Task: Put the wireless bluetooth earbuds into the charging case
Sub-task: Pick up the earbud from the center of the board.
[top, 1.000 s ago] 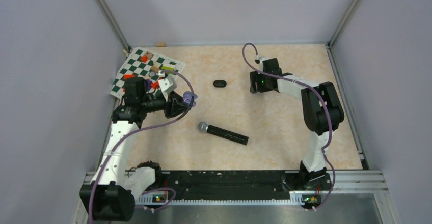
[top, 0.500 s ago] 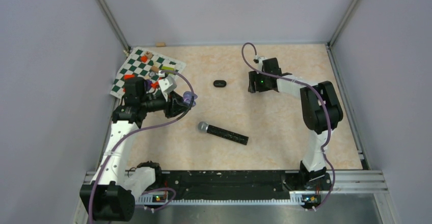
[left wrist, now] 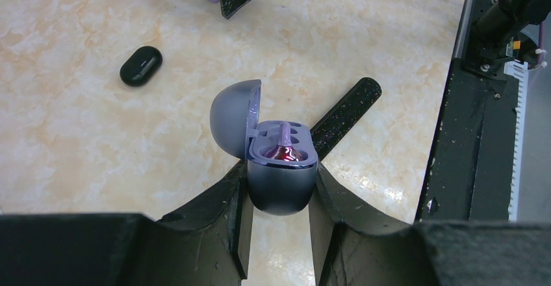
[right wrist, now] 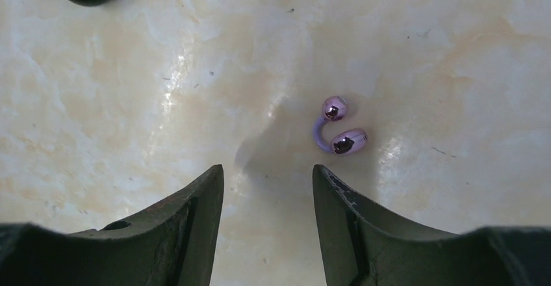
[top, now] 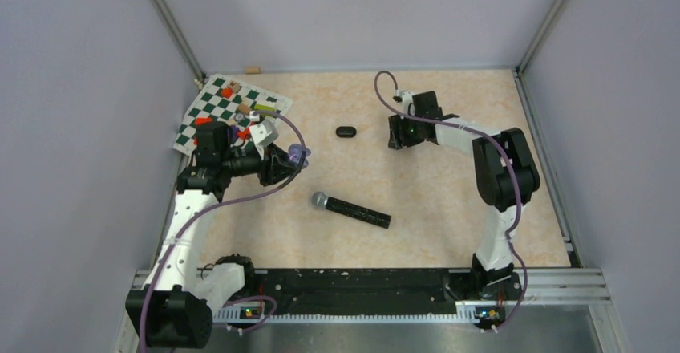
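At left, left fingers (left wrist: 214, 224) clamp the open charging case (left wrist: 281, 185); right fingers (right wrist: 195, 221) gape near a purple earbud (right wrist: 343, 142).

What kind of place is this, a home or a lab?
Probably a robotics lab test cell: left arm and right arm bolted to a metal rail, plain walls boxing in the table, and scattered props like a microphone and a checkered mat.

The purple charging case (left wrist: 281, 185) is sitting clamped in the left hand (left wrist: 279, 201), its lid standing open at 10 o'clock, with one purple earbud (left wrist: 284, 149) seated inside. A loose purple earbud (right wrist: 339, 129) is lying on the surface.
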Available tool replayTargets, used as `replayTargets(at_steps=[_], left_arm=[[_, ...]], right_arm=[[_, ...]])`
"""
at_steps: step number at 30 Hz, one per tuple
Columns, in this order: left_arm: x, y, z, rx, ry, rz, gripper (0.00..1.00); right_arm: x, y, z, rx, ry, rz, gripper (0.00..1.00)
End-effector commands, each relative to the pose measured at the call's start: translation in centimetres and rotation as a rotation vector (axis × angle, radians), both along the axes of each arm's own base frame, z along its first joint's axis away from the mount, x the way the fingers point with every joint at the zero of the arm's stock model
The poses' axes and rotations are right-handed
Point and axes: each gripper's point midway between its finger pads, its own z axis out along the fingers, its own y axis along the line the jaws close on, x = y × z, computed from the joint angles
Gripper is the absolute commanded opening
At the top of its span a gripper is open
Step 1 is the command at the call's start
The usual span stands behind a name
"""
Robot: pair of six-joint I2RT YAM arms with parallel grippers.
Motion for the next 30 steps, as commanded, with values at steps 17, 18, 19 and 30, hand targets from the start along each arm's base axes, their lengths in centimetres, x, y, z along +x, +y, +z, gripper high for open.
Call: replayTargets(at_steps=[17, 18, 19, 30], left_arm=[[-0.2, -0.2, 1.0, -0.023, -0.041, -0.026, 0.00], [-0.2, -0.2, 1.0, -0.024, -0.042, -0.027, 0.00], [-0.3, -0.2, 1.0, -0.024, -0.042, -0.027, 0.00], [-0.1, -0.2, 0.8, -0.021, -0.037, -0.022, 0.00]], right_arm=[[-0.5, -1.4, 2.2, -0.650, -0.478, 0.287, 0.51], [-0.4, -1.4, 2.0, -0.677, -0.481, 0.287, 0.50], [-0.4, -1.3, 1.8, -0.701, -0.484, 0.293, 0.49], [-0.1, -0.7, -0.8, -0.881, -0.440, 0.317, 0.40]])
